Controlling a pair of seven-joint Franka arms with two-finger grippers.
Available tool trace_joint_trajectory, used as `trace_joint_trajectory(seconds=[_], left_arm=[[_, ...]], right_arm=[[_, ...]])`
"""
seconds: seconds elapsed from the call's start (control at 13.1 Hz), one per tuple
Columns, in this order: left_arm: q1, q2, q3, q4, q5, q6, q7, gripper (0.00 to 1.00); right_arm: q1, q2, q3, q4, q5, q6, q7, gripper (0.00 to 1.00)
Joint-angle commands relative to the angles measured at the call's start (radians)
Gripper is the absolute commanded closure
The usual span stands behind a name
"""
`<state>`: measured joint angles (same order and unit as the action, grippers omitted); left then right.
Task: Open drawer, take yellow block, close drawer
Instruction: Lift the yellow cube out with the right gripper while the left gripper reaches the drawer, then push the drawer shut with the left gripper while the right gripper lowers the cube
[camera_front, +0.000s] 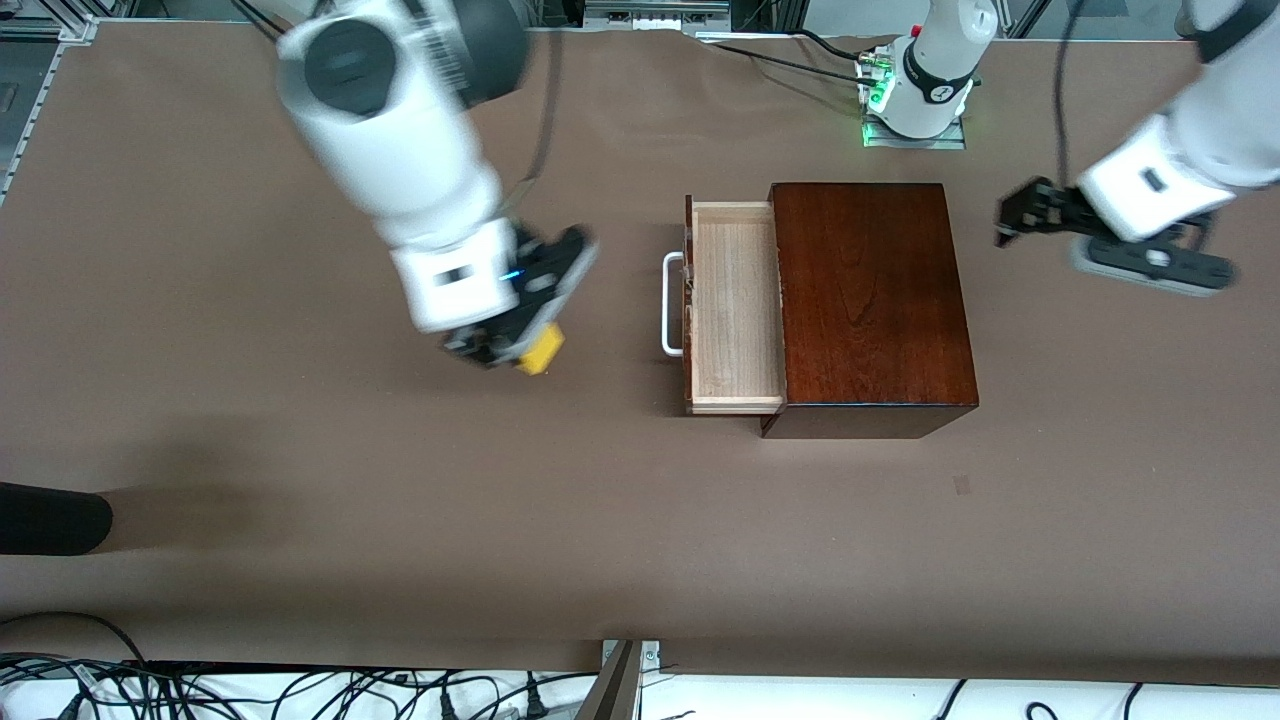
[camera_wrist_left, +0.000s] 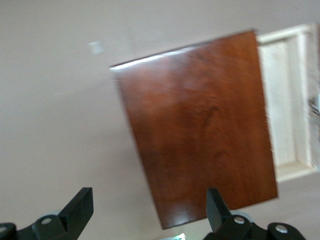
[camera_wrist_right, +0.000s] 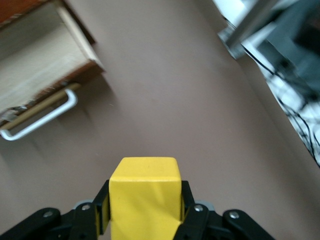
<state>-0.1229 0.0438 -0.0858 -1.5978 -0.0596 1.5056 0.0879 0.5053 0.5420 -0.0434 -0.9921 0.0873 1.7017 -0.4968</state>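
**Block out, drawer open**

The right gripper (camera_front: 520, 345) pinches the yellow block (camera_front: 541, 351) over bare table (camera_front: 300, 450), in front of the drawer (camera_front: 735, 305), which stands pulled out of the wooden box (camera_front: 870, 300). The left gripper (camera_front: 1020, 215) hangs spread open over the table beside the box.

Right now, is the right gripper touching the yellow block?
Touching. In the right wrist view the right gripper has both fingers pressed against the yellow block, held over bare table.
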Motion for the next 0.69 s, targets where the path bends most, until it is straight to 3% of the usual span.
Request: trace_joint_trajectory(seconds=[0.0,0.23,0.46,0.61], left_arm=[[-0.072,0.097,-0.075,0.086,-0.017,-0.027,0.052,0.0],[-0.179,0.186,-0.109,0.134,-0.017,-0.01,0.059,0.0],[-0.306,0.267,-0.109,0.156,-0.016,0.117,0.122,0.0],[-0.403,0.332,-0.109,0.156,-0.013,0.259,0.163,0.0]], right_arm=[[-0.091,-0.06,-0.018,-0.052,0.058,-0.022,0.026,1.0],[-0.183,-0.177,-0.055,-0.256,0.1,-0.007,0.091,1.0],[-0.221,-0.253,-0.091,-0.432,0.083,0.007,0.263,1.0],[-0.222,-0.278,-0.096,-0.541,0.023,0.071,0.319,1.0]])
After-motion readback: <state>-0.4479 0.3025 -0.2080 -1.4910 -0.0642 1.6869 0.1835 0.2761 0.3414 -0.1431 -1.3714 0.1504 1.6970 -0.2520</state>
